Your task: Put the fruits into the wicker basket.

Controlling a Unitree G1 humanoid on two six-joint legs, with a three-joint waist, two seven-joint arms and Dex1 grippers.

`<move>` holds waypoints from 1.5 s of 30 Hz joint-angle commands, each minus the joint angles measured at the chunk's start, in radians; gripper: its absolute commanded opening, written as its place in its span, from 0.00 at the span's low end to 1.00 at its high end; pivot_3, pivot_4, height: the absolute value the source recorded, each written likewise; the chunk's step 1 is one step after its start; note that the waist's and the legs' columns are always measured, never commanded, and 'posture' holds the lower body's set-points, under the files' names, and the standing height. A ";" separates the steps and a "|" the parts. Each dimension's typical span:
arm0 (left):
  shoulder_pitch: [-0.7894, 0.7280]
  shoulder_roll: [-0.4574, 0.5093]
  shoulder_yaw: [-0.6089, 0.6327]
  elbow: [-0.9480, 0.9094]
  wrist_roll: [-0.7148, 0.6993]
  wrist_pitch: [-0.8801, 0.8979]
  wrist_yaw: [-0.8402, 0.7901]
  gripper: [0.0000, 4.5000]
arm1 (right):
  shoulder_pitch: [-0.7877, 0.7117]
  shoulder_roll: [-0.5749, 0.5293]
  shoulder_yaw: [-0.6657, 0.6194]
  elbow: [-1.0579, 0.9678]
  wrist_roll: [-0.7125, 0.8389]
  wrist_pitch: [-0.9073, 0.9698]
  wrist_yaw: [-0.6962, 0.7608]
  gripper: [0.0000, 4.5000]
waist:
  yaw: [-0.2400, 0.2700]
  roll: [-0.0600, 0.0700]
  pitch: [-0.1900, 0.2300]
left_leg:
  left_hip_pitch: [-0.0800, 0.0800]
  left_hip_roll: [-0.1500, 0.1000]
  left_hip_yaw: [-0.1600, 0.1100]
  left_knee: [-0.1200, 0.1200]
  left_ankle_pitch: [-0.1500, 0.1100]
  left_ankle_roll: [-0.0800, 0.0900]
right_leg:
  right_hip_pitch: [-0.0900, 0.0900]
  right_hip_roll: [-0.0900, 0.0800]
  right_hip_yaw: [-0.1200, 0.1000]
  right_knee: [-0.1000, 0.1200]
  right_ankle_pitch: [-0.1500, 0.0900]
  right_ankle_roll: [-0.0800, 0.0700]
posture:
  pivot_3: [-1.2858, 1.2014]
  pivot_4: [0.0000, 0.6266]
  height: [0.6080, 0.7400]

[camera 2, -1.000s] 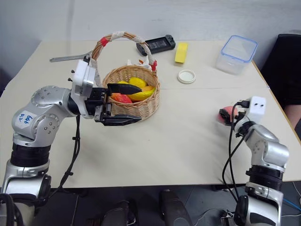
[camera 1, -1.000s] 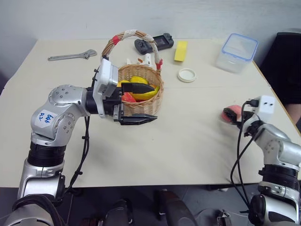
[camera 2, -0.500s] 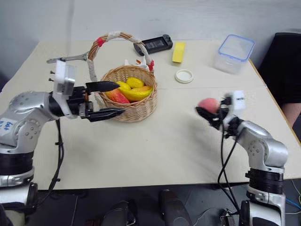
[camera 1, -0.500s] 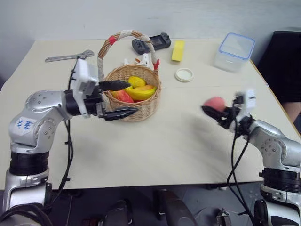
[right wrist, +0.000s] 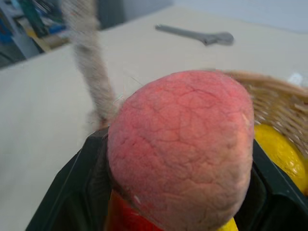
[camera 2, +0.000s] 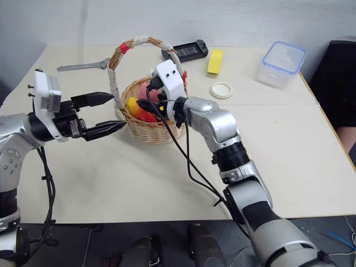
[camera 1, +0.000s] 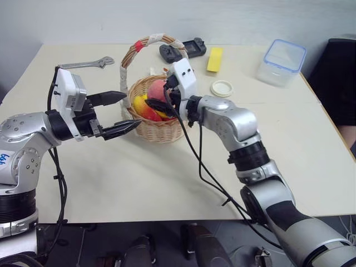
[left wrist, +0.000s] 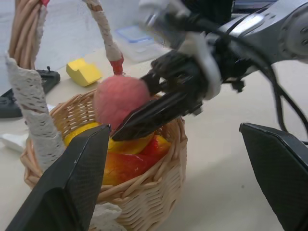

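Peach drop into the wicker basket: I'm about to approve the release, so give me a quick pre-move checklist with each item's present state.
1. Peach held in the right gripper: ok.
2. Peach above the wicker basket opening, inside the rim: ok.
3. Banana and mango already in the basket: ok.
4. Left gripper open and apart from the basket: ok.
5. Handle clear of the right gripper: cannot tell.
6. Room left in the basket for the peach: ok.
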 commanded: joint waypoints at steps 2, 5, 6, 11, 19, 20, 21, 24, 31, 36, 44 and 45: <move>0.009 0.000 0.023 -0.046 -0.019 -0.020 0.009 1.00 | -0.077 0.018 -0.035 0.094 -0.035 -0.104 0.043 0.96 | 0.000 0.000 0.000 | -0.006 0.000 0.000 0.003 -0.001 0.000 | -0.005 0.000 -0.001 0.001 0.000 0.000 | 0.52 0.24 1.00; -0.015 -0.003 0.017 -0.041 -0.030 -0.015 0.012 1.00 | -0.070 -0.007 -0.066 0.020 -0.016 -0.089 0.068 0.99 | -0.001 0.000 0.000 | -0.011 0.001 0.000 0.005 -0.001 0.000 | -0.011 0.000 0.000 0.004 0.000 0.000 | 0.52 0.24 1.00; -0.026 -0.007 0.012 -0.037 -0.032 -0.013 0.014 1.00 | -0.054 -0.028 -0.086 -0.036 0.001 -0.071 0.081 0.99 | 0.000 0.000 0.000 | -0.011 0.001 0.000 0.006 0.000 -0.001 | -0.011 0.000 0.000 0.004 0.000 0.000 | 0.52 0.24 1.00; -0.043 -0.017 -0.014 -0.040 -0.037 -0.012 0.008 1.00 | 0.072 -0.148 -0.180 -0.341 0.104 0.074 0.115 0.99 | 0.007 0.000 0.000 | -0.009 0.001 0.000 0.006 0.000 -0.002 | -0.010 0.000 0.000 0.006 0.000 0.000 | 0.52 0.24 1.00; -0.108 -0.033 -0.053 0.003 -0.023 -0.029 -0.002 1.00 | 0.144 -0.163 -0.210 -0.380 0.011 0.063 -0.063 0.99 | -0.009 0.000 0.000 | -0.007 0.000 0.002 0.007 0.003 -0.004 | -0.012 0.002 0.002 0.013 0.000 0.000 | 0.52 0.24 1.00; -0.116 -0.038 -0.059 0.007 -0.020 -0.032 -0.001 1.00 | 0.121 -0.148 -0.203 -0.328 -0.006 0.028 -0.065 0.99 | -0.013 0.000 0.000 | -0.006 0.001 0.002 0.007 0.004 -0.005 | -0.012 0.003 0.003 0.014 0.001 -0.001 | 0.52 0.24 1.00; -0.124 -0.042 -0.063 0.009 -0.018 -0.034 0.001 1.00 | 0.089 -0.130 -0.200 -0.262 -0.021 -0.011 -0.069 0.99 | -0.018 0.000 0.000 | -0.005 0.001 0.002 0.006 0.005 -0.005 | -0.012 0.003 0.003 0.015 0.001 -0.001 | 0.52 0.24 1.00; -0.131 -0.047 -0.066 0.013 -0.014 -0.040 0.000 1.00 | 0.000 -0.087 -0.199 -0.068 -0.054 -0.121 -0.067 0.99 | -0.029 0.000 0.000 | -0.004 0.001 0.000 0.006 0.006 -0.006 | -0.012 0.004 0.003 0.018 0.001 -0.001 | 0.52 0.24 1.00; -0.116 -0.046 -0.056 0.004 -0.012 -0.050 0.014 1.00 | -0.175 -0.035 -0.202 0.345 -0.119 -0.353 -0.045 0.99 | -0.029 0.000 0.000 | -0.006 0.001 0.000 0.006 0.006 -0.005 | -0.012 0.003 0.003 0.015 0.001 -0.002 | 0.52 0.24 1.00; -0.095 -0.044 -0.041 -0.009 -0.014 -0.053 0.032 1.00 | -0.248 -0.014 -0.207 0.534 -0.142 -0.452 0.000 0.78 | -0.030 0.000 0.000 | -0.007 0.001 0.001 0.006 0.005 -0.004 | -0.012 0.003 0.003 0.014 0.001 -0.002 | 0.52 0.24 1.00; -0.083 -0.049 -0.040 -0.025 -0.025 -0.046 0.045 1.00 | -0.236 -0.029 -0.211 0.544 -0.151 -0.534 0.066 0.15 | -0.029 0.000 0.000 | -0.007 0.001 0.000 0.006 0.005 -0.005 | -0.012 0.003 0.003 0.015 0.001 -0.002 | 0.52 0.24 1.00; -0.084 -0.050 -0.041 -0.026 -0.027 -0.044 0.045 1.00 | -0.227 -0.033 -0.211 0.526 -0.152 -0.535 0.072 0.08 | -0.029 0.000 0.000 | -0.007 0.001 0.000 0.006 0.005 -0.005 | -0.012 0.003 0.003 0.015 0.001 -0.002 | 0.52 0.24 1.00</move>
